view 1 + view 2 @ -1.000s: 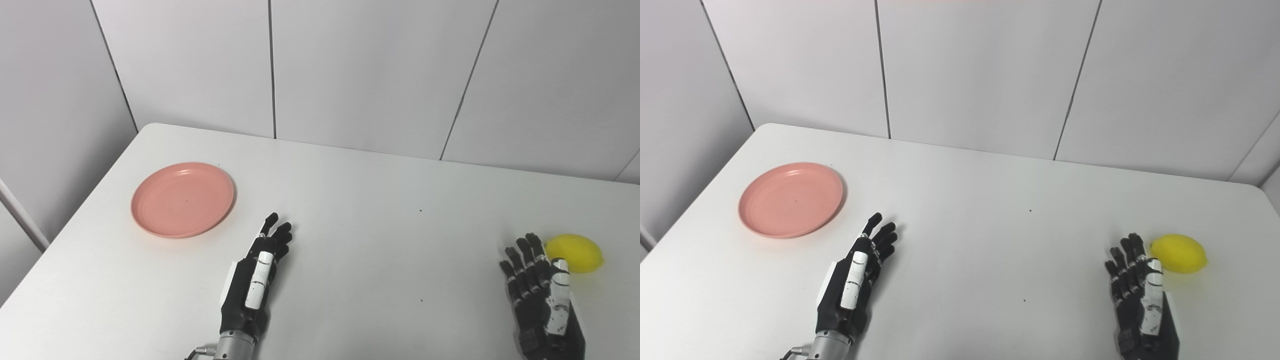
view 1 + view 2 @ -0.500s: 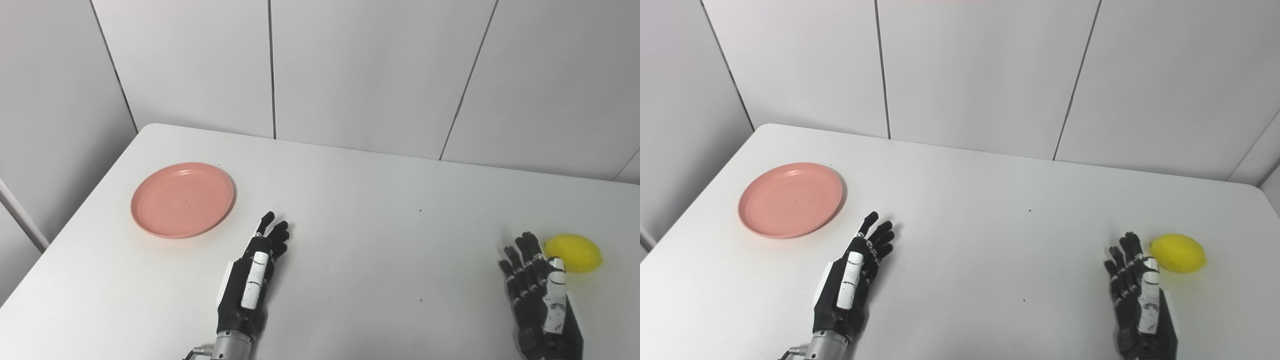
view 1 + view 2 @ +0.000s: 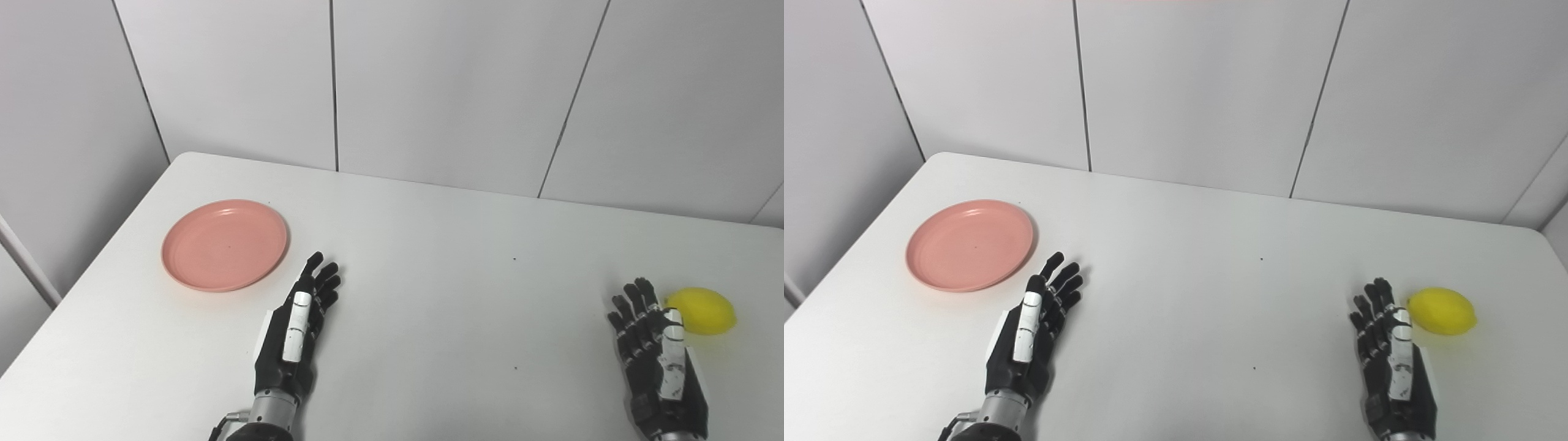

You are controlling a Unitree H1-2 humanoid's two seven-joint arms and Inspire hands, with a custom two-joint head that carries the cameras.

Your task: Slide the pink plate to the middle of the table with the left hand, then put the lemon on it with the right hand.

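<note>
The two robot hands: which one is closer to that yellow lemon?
The right hand: its fingertips sit just beside the lemon. The left hand lies far across the table, near the pink plate instead.

We face a white table [image 3: 429, 245] with rounded far corners, its top matte and marked by a few tiny dark specks. Behind it stands a wall [image 3: 453, 86] of pale grey panels, split by thin dark seams, some upright and some slanting. At left a side wall [image 3: 61, 122] meets it. Soft, even light falls across everything, leaving only faint shadows.
</note>
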